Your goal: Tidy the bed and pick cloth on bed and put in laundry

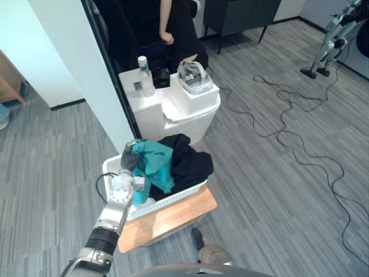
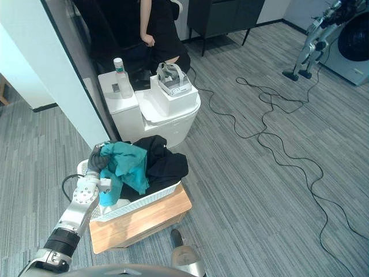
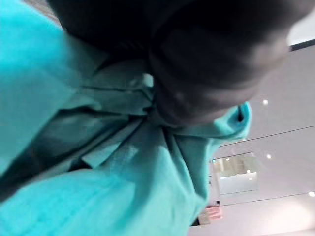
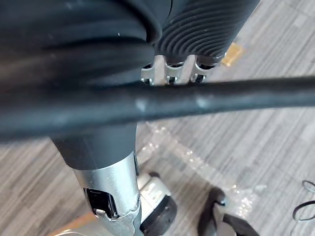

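Observation:
A teal cloth (image 1: 154, 164) and a black cloth (image 1: 187, 158) lie heaped in the white laundry basket (image 1: 170, 198), which stands on a low wooden stand (image 1: 173, 218). My left hand (image 1: 128, 157) is at the basket's left side, gripping the teal cloth, its dark fingers in sight. Up close in the left wrist view, folds of the teal cloth (image 3: 123, 187) lie against something dark. My right hand (image 4: 197, 29) hangs above the grey floor, its ribbed cover in sight and its fingers out of sight.
Behind the basket stands a white toilet (image 1: 173, 118) with a bottle (image 1: 145, 75) and a white box (image 1: 195, 86) holding a headset. A person in black (image 1: 173, 29) sits beyond it. Black cables (image 1: 288, 115) trail over the floor on the right.

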